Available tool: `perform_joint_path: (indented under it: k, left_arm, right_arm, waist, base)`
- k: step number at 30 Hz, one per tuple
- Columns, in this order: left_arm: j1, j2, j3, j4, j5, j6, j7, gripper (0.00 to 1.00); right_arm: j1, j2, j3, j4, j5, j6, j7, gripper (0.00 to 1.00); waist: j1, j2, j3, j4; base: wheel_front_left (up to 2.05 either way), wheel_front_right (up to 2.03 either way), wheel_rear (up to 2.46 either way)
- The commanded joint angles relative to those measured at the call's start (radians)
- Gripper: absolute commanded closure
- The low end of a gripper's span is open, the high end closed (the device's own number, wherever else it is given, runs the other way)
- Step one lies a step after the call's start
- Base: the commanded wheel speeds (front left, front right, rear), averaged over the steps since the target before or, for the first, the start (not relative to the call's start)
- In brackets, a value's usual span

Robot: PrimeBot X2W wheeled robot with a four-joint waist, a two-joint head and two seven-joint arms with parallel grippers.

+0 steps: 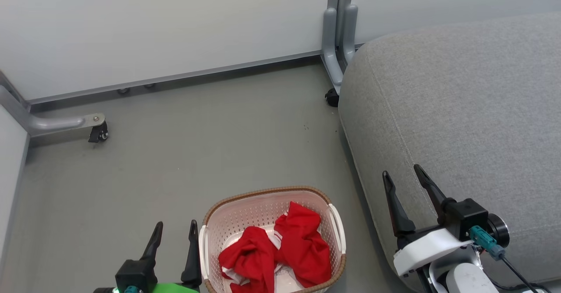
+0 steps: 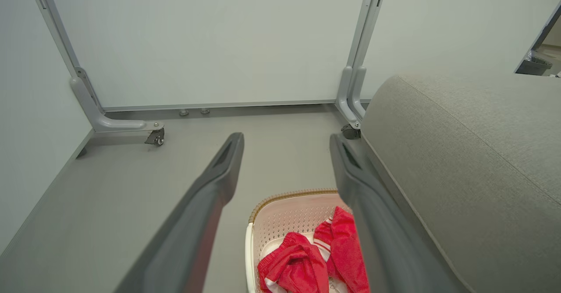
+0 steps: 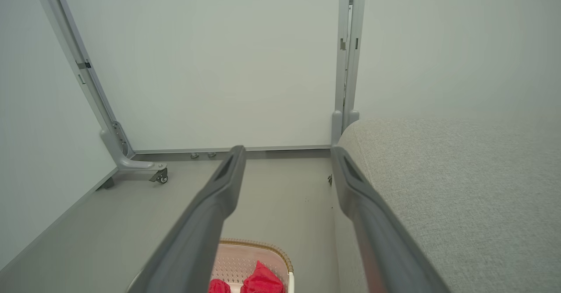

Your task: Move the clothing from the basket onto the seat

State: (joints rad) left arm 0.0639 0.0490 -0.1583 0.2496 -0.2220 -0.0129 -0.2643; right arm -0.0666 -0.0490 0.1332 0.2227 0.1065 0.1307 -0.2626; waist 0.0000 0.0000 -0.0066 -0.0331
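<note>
The clothing [image 1: 302, 240], two red garments with white stripes, lies crumpled together inside the basket [image 1: 263, 193], one piece heaped toward its near left side and the other toward its right wall. The basket stands on the grey floor [image 1: 175, 161], near the left edge of the seat [image 1: 460, 109], with a strip of floor between them. The seat is a large grey cushion with a stitched seam running along its rounded edge, and nothing lies on it. The left gripper [image 1: 176, 223] is just beside the basket's left handle, its two dark fingers spread wide and holding nothing. The right gripper [image 1: 401, 170] shows against the near edge of the seat, its fingers also wide apart and empty. Beyond the floor stand pale partition panels [image 1: 175, 21] on grey metal legs, one ending in a small black caster [image 1: 99, 132].
</note>
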Motion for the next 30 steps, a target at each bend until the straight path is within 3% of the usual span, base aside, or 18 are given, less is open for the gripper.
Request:
perform_joint_path:
  k: [1,7,11,25,30]
  left_arm:
    - [-0.005,0.003,-0.003,0.014,0.016,0.002,0.000,0.00]
    - [-0.057,0.003,-0.036,0.096,0.037,-0.006,0.000,0.00]
    - [-0.116,0.003,-0.050,0.161,0.070,-0.004,0.000,0.00]
    - [-0.465,0.022,-0.155,0.457,0.237,-0.074,0.000,0.00]
    - [-0.577,0.034,-0.174,0.552,0.256,-0.066,0.000,0.00]
  right_arm:
    - [0.001,-0.003,-0.003,0.004,-0.001,0.000,-0.004,0.00]
    - [-0.022,-0.003,-0.004,-0.002,0.001,0.000,-0.004,0.00]
    - [-0.059,-0.003,-0.002,-0.012,0.000,0.000,-0.003,0.00]
    - [-0.210,-0.002,0.003,-0.070,0.000,0.000,-0.003,0.00]
    - [-0.249,-0.002,0.026,-0.084,0.011,0.000,-0.003,0.00]
  waist:
    - [0.0000,0.0000,0.015,-0.011]
    - [0.0000,0.0000,0.089,-0.034]
    - [0.0000,0.0000,0.192,-0.049]
    - [0.0000,0.0000,0.585,-0.107]
    - [0.0000,0.0000,0.697,-0.136]
  base:
    - [0.00,0.00,0.00]
    - [0.00,0.00,0.00]
    - [0.00,0.00,0.00]
    - [0.00,0.00,0.00]
    - [0.00,0.00,0.00]
